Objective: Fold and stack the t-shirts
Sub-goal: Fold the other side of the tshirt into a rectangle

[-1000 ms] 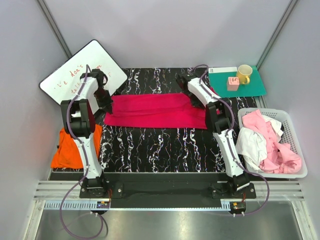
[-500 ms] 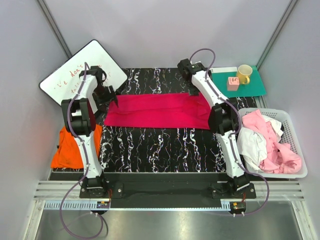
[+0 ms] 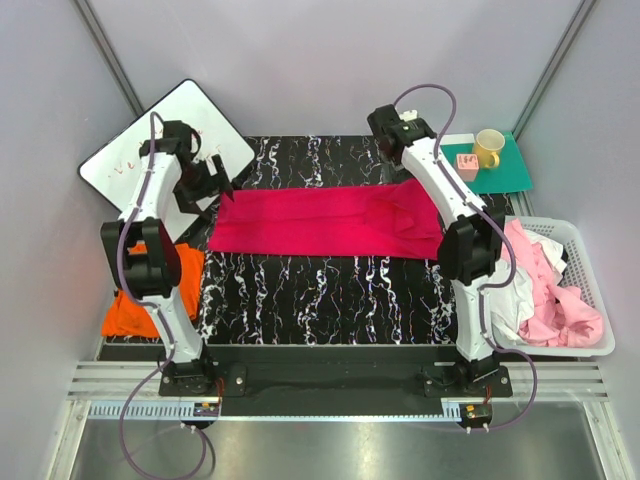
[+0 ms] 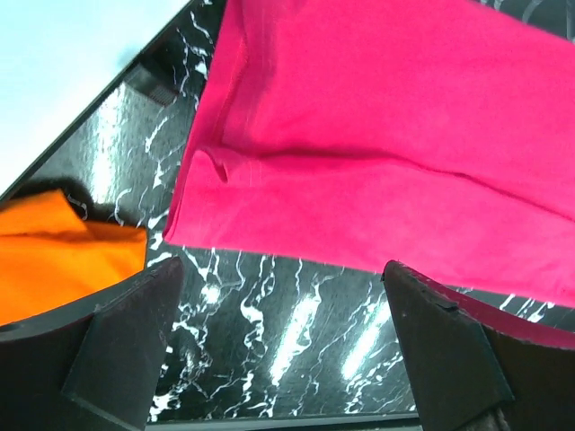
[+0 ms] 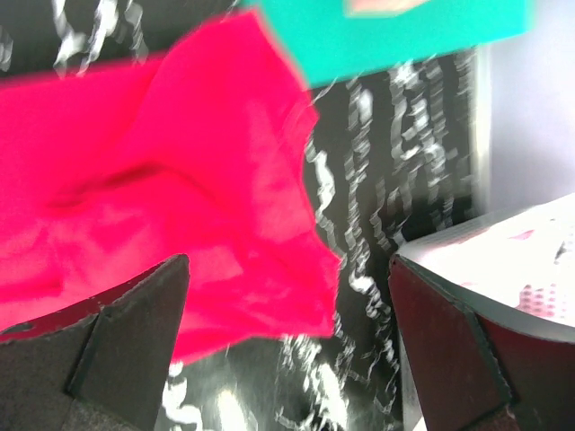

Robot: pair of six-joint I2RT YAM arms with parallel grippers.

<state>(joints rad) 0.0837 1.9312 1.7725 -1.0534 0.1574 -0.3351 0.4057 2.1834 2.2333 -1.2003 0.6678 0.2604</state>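
Observation:
The magenta-red t-shirt lies across the middle of the black marbled table, folded into a long flat band. My left gripper hovers just off its left end, open and empty; in the left wrist view the gripper is over bare table with the shirt's edge beyond the fingers. My right gripper is raised over the shirt's far right part, open with nothing in it, the cloth below. An orange t-shirt lies at the left edge, partly behind the left arm. Pink and white t-shirts fill the basket.
A white basket stands at the right edge. A green mat at the back right carries a yellow mug and a pink block. A whiteboard leans at the back left.
Both grippers opened and let go of the magenta-red shirt. The left one moved up, the right one rose toward the back. The shirt stays flat on the table.

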